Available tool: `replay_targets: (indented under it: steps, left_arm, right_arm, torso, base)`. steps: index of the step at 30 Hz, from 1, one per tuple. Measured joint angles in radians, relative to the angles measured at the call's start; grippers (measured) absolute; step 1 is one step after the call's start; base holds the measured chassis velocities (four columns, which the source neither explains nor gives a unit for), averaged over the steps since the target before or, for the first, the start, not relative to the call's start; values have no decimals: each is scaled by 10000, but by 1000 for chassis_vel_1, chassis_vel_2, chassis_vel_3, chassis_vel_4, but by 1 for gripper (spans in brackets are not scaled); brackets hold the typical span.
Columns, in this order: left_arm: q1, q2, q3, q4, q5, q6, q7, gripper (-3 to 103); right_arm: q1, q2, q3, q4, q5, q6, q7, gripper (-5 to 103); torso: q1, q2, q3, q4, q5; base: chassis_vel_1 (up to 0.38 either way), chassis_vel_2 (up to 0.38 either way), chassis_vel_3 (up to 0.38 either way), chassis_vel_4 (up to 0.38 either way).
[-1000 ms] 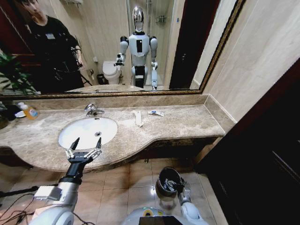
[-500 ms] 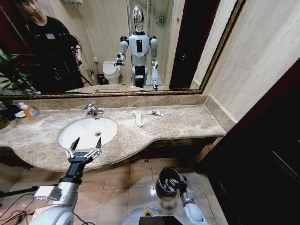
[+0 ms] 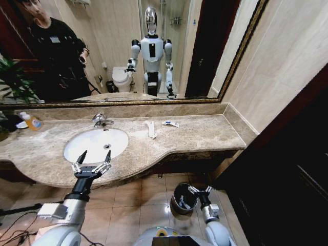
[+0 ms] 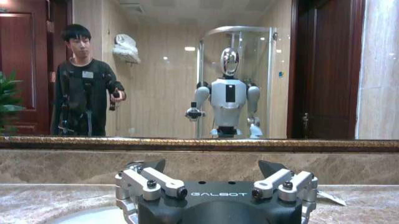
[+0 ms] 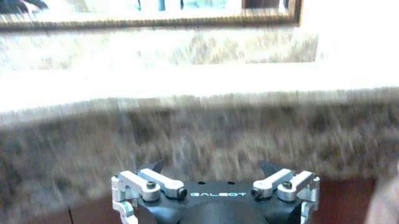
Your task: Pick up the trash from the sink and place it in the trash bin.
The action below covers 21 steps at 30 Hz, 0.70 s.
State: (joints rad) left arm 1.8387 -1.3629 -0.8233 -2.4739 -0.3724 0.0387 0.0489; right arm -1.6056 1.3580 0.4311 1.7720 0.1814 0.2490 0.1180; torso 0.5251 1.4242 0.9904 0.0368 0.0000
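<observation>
The left gripper [image 3: 93, 158] hangs at the front edge of the worktop [image 3: 205, 134], just in front of the sink [image 3: 96, 144], with its jaws spread wide and nothing between them. The basin looks bare as far as I can see. Two pieces of the trash lie on the worktop near its back edge, to the right of the faucet [image 3: 101, 120]: a long flat white wrapper [image 3: 150, 128] and, beside it, a small white tube [image 3: 170, 123]. The trash bin [image 3: 184, 197] stands on the floor under the front edge of the worktop, and the right gripper [image 3: 200, 192] is low at the right side of its rim, jaws released and empty. I judge that one drop into the bin is just finished and the step in hand is the return for the next piece. The next move calls for a long reach across the worktop to the wrapper, then low, flat jaws, because such a thin piece gives little to pinch.
</observation>
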Motion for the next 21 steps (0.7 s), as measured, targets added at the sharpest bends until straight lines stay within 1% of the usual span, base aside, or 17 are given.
replay_targets:
  steps: [3,6,8,9,10,13,14,16,17,19,21]
  left_arm:
    - [0,0,0,0,0,0,0,100]
    - [0,0,-1,0,0,0,0,100]
    - [0,0,0,0,0,0,0,100]
    - [1,0,-1,0,0,1,0,100]
    - [1,0,-1,0,0,1,0,100]
    - [0,1,-1,0,0,0,0,100]
    - [0,1,-1,0,0,0,0,100]
    - [0,0,-1,0,0,0,0,100]
    - [0,0,-1,0,0,0,0,100]
    - [0,0,0,0,0,0,0,100]
    - [0,0,-1,0,0,0,0,100]
  right_arm:
    - [35,-136,-12,1233,36,-497,-20,100]
    - [204,-168,-58,1632,24,-714,-123,100]
    - [554,-183,-252,2007,31,-1123,-224,100]
    - [736,-171,-340,2096,42,-1298,-249,100]
    - [736,-171,-340,2096,42,-1298,-249,100]
    - [1493,-238,-732,2145,117,-1809,-283,100]
    - [1493,-238,-732,2145,117,-1809,-283,100]
    - [2006,-416,-996,2132,379,-2193,-286,100]
    - [2006,-416,-996,2132,379,-2193,-286,100]
    - [2625,-699,-1329,2049,837,-2711,-276,100]
    - [3128,-860,-1541,1860,1068,-3045,-264,100]
  torso:
    - [0,0,0,0,0]
    - [0,0,0,0,0]
    - [0,0,0,0,0]
    - [0,0,0,1,-1]
    - [0,0,0,1,-1]
    - [0,0,1,1,1]
    - [0,0,1,1,1]
    - [0,0,1,1,0]
    - [0,0,1,1,0]
    - [0,0,1,0,0]
    - [0,0,1,1,-1]
  base:
    - [0,0,0,0]
    - [0,0,0,0]
    - [0,0,0,0]
    - [0,0,0,0]
    - [0,0,0,0]
    - [0,0,0,0]
    - [0,0,0,0]
    - [0,0,0,0]
    - [0,0,0,0]
    - [0,0,0,0]
    - [0,0,0,0]
